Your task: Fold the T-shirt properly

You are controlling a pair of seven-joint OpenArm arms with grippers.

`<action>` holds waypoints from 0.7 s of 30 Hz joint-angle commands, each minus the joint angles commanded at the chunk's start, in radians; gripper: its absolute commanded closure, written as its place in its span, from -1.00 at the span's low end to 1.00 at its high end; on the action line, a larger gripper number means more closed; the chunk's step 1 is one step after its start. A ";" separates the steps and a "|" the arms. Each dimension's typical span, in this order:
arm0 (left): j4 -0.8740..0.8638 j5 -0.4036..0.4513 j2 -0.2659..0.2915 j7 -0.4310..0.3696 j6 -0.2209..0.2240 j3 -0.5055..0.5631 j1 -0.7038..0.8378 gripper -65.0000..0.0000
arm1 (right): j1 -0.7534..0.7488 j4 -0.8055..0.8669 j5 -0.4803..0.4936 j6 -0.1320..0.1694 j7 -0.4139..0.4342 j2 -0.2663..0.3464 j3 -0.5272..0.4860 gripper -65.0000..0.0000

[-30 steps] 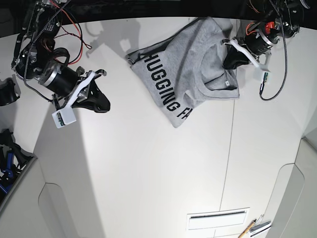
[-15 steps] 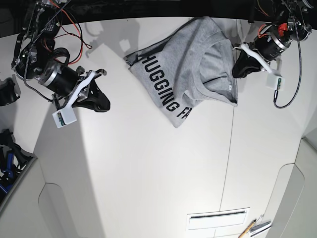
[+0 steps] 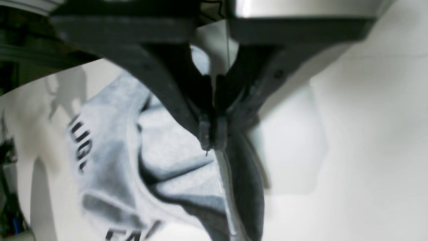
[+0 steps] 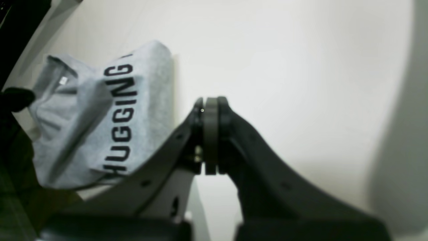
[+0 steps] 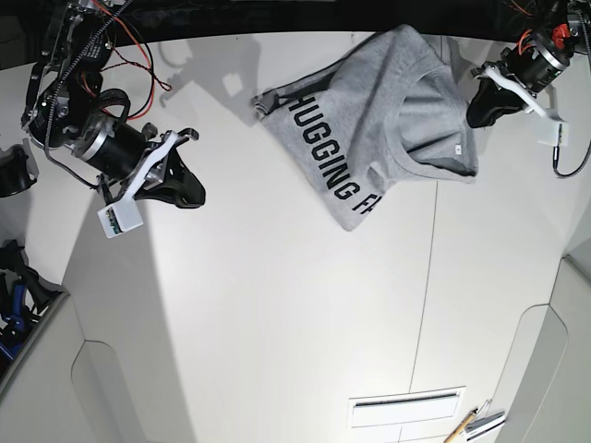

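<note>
Black fingers of the left end effector [image 3: 213,144] are closed together, and between their tips they pinch a bit of grey cloth, at the edge of the T-shirt [image 5: 355,125]. The right end effector [image 4: 210,103] has its fingers brought together also, with nothing between them, and it is well apart from the shirt, above the bare white table [image 5: 277,341].

From the left fingertips the cloth goes outward in loose folds. The shirt lies bunched on the far part of the table, nearer to the left arm, with the black lettering [image 5: 332,157] facing up and running aslant. The small white neck tag [image 4: 63,80] is visible among the folds.

I judge that the step in hand is spreading the shirt, by pulling its edge to the side; proper folding is not begun. The next move should draw this edge outward, low and slowly, so that the creases open. If only one arm pulls, the whole bundle may slide instead of opening, so the right one should probably come to hold the opposite side.
</note>
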 joint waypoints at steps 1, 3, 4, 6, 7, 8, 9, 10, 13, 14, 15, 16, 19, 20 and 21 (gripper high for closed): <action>0.000 -0.024 0.000 0.009 0.000 -0.004 0.000 1.00 | 0.000 0.000 0.000 0.000 0.004 0.000 0.000 1.00; 0.000 -0.054 0.000 0.023 0.000 -0.003 0.000 0.68 | 0.000 0.000 0.001 0.000 0.022 0.000 0.000 1.00; 0.000 -0.064 0.000 0.030 0.000 -0.004 0.000 0.39 | 0.000 0.000 0.002 0.000 0.034 0.000 0.000 1.00; 0.000 -0.068 0.000 0.031 0.000 -0.020 0.000 0.19 | 0.001 0.000 0.003 0.000 0.056 0.000 -0.003 1.00; 0.001 -0.067 0.000 0.030 0.000 -0.040 -0.003 0.19 | 0.002 0.000 0.004 0.000 0.066 0.000 -0.007 1.00; 0.001 -0.066 0.000 0.030 0.000 -0.066 -0.006 0.19 | 0.004 0.000 0.003 0.000 0.068 0.000 -0.013 1.00; 0.001 -0.067 0.000 0.030 0.000 -0.097 -0.011 0.22 | 0.008 0.000 0.003 0.000 0.068 0.000 -0.021 1.00; 0.001 -0.068 0.000 0.030 0.000 -0.130 -0.016 0.32 | 0.011 0.000 0.000 0.000 0.072 0.000 -0.030 1.00; 0.013 -0.138 -0.003 0.088 0.000 -0.190 -0.016 0.76 | 0.038 0.000 -0.036 0.001 0.114 0.000 -0.083 1.00; 0.019 -0.184 -0.001 0.131 0.000 -0.185 -0.016 0.85 | 0.047 0.000 -0.057 0.001 0.128 0.000 -0.102 1.00; 0.023 -0.225 0.001 0.163 0.000 -0.178 -0.011 0.90 | 0.055 0.000 -0.079 0.001 0.144 0.000 -0.123 1.00; 0.027 -0.250 0.001 0.173 0.000 -0.163 -0.001 0.94 | 0.062 -0.001 -0.101 0.001 0.162 0.000 -0.148 1.00; 0.034 -0.250 0.000 0.176 0.000 -0.086 0.020 1.00 | 0.094 -0.010 -0.185 0.001 0.217 0.000 -0.235 1.00; 0.034 -0.238 0.000 0.180 0.000 -0.046 0.019 1.00 | 0.113 -0.023 -0.211 0.001 0.222 0.000 -0.265 1.00; 0.034 -0.222 0.000 0.179 0.000 -0.001 0.019 1.00 | 0.137 -0.047 -0.229 0.001 0.229 0.000 -0.293 1.00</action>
